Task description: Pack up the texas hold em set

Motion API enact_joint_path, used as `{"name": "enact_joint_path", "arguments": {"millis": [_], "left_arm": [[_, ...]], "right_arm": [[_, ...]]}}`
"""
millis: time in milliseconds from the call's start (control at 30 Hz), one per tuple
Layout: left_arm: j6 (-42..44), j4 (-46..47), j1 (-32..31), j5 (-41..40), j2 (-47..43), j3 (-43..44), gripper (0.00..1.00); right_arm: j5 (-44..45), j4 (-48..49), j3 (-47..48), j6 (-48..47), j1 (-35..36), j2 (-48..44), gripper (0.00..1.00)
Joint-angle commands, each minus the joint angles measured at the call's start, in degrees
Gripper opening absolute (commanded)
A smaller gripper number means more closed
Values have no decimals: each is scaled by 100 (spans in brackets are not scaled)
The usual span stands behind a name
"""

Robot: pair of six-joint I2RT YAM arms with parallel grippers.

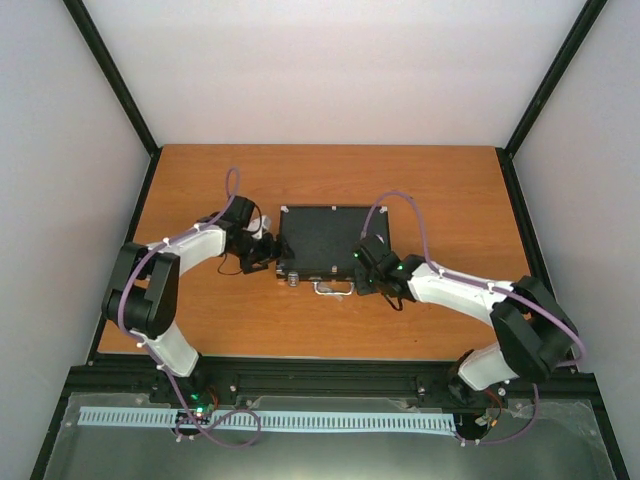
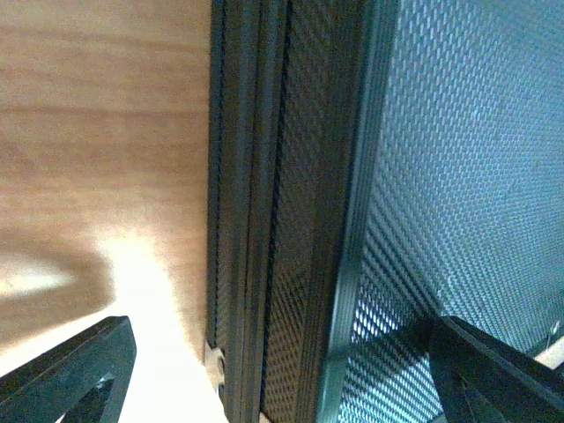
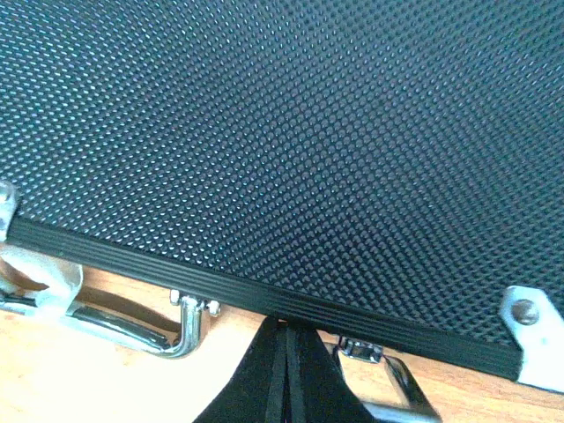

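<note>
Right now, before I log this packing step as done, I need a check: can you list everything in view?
case: one, black, closed, lying flat mid-table
handle: one, silver, on the case's near edge
latch: at least one, silver, near edge, left of the handle
table: one, orange-brown wood, under the case
slotted strip: one, white, along the near frame
cables: purple, running along both arms
left end effector: one, black, open, fingers straddling the case's left edge
right end effector: one, black, shut, at the case's near edge, right of the handle
</note>
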Motion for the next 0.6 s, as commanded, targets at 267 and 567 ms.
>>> {"name": "enact_joint_path", "arguments": {"millis": [267,567], "left_arm": [[-455,-25,-722,-50,-53,-398,93],[-377,-54,-824,68,99,-264,92]], "right_arm": [[234,-64,695,-262,-793,1170,3],[306,147,1542,-693,-1469,2106,3]]}}
